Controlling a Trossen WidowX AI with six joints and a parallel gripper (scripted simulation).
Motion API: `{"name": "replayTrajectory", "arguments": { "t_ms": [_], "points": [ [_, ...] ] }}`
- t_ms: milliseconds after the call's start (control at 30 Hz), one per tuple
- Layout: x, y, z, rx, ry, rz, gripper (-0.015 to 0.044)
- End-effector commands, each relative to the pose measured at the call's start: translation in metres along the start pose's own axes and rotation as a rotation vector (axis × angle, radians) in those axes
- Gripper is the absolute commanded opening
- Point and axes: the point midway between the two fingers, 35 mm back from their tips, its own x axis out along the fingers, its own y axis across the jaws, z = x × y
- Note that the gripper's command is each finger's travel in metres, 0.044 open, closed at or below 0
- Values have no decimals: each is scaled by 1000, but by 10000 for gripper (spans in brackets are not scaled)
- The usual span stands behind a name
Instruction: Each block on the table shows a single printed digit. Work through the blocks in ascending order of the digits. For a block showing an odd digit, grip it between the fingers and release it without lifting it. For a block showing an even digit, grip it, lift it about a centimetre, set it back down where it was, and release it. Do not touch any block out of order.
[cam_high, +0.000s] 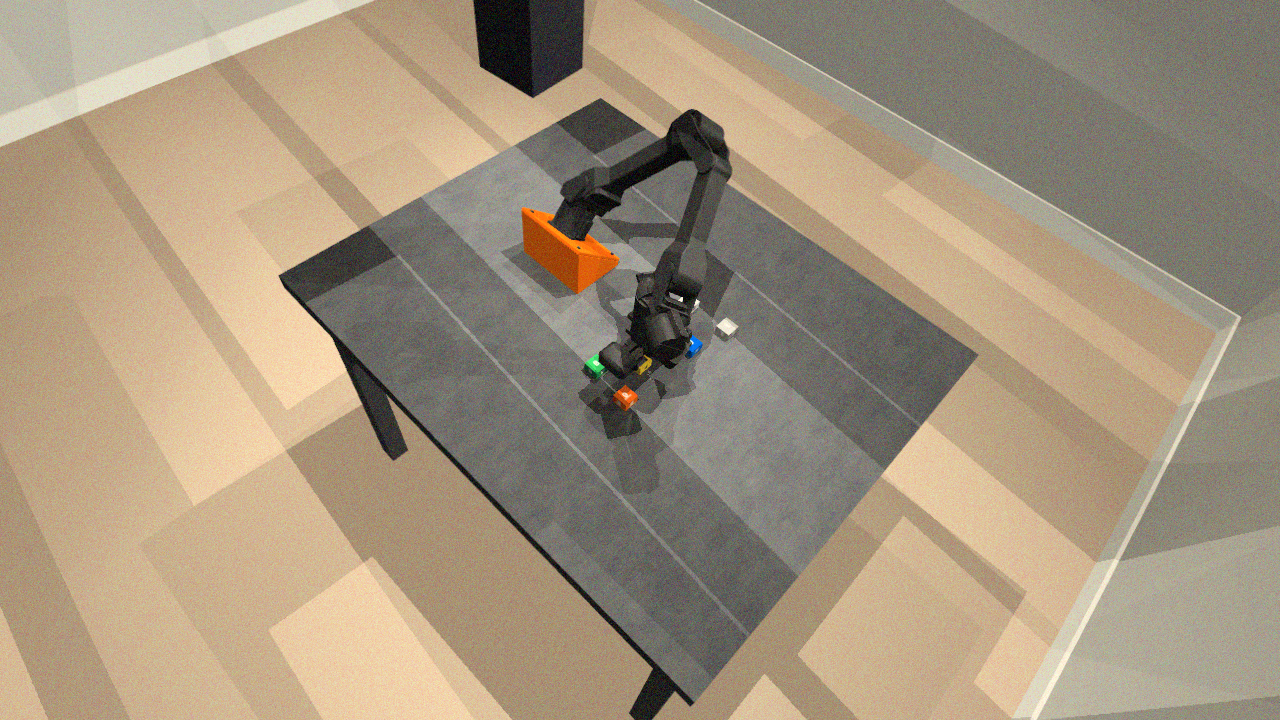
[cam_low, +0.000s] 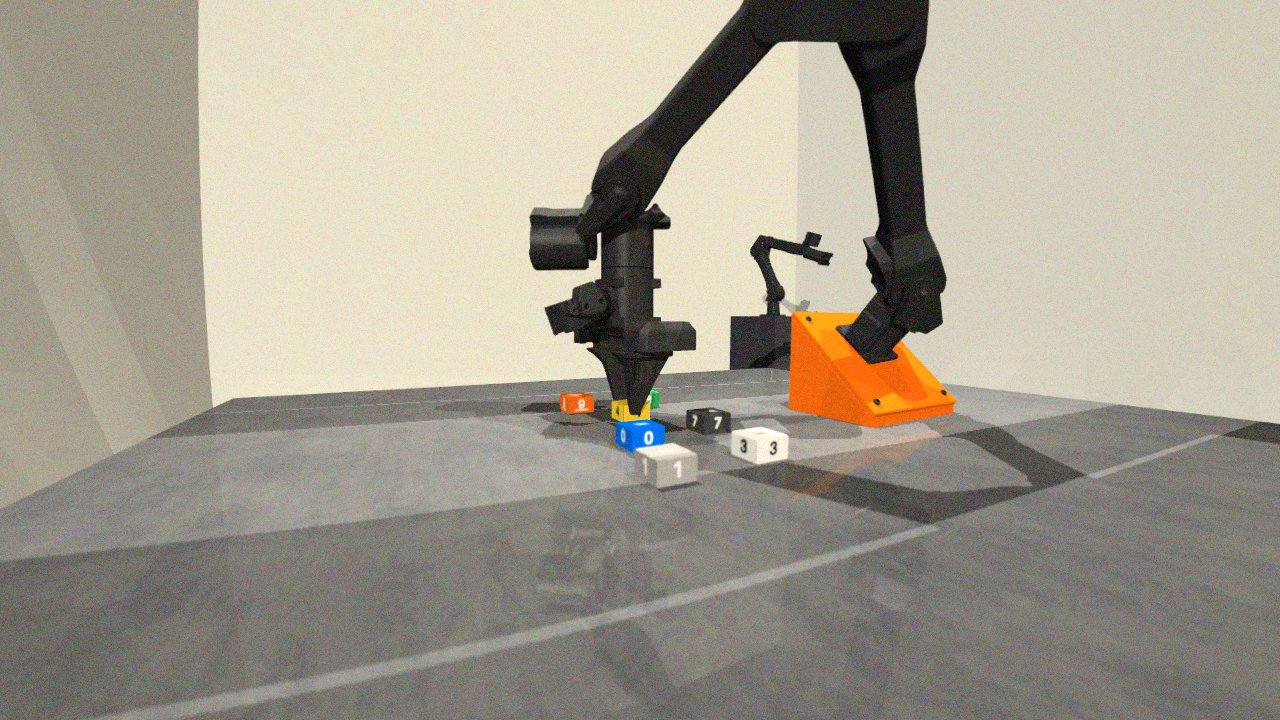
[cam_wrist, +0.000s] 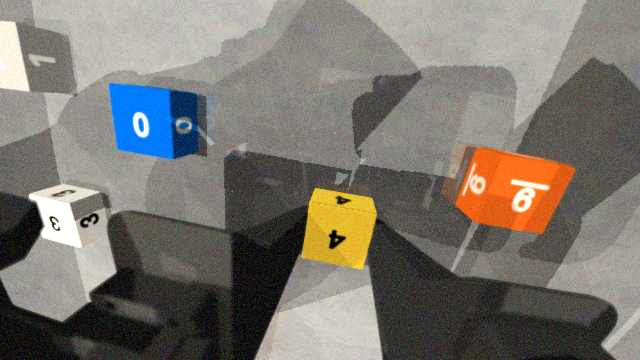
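Note:
My gripper points down and is shut on the yellow block, which shows a 4. A finger meets each side of it; I cannot tell whether it touches the table. The blue 0 block and the grey 1 block stand nearer the exterior camera. The white 3 block and black 7 block are on the base side. The orange block shows an underlined digit, apparently 9. The green block is partly hidden; its digit is unclear.
The orange wedge-shaped base carries my arm on the dark table. A black pedestal stands beyond the table, and the exterior view shows another small arm on it. Blocks stand on several sides of the fingers.

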Motion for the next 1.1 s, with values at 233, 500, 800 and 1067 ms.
{"name": "replayTrajectory", "arguments": {
  "t_ms": [233, 500, 800, 1067],
  "points": [
    [1, 0, 0, 4, -3, 3, 225],
    [1, 0, 0, 4, -3, 3, 400],
    [-35, 0, 0, 4, -2, 2, 400],
    [-117, -1, 0, 5, -1, -1, 190]
  ]
}}
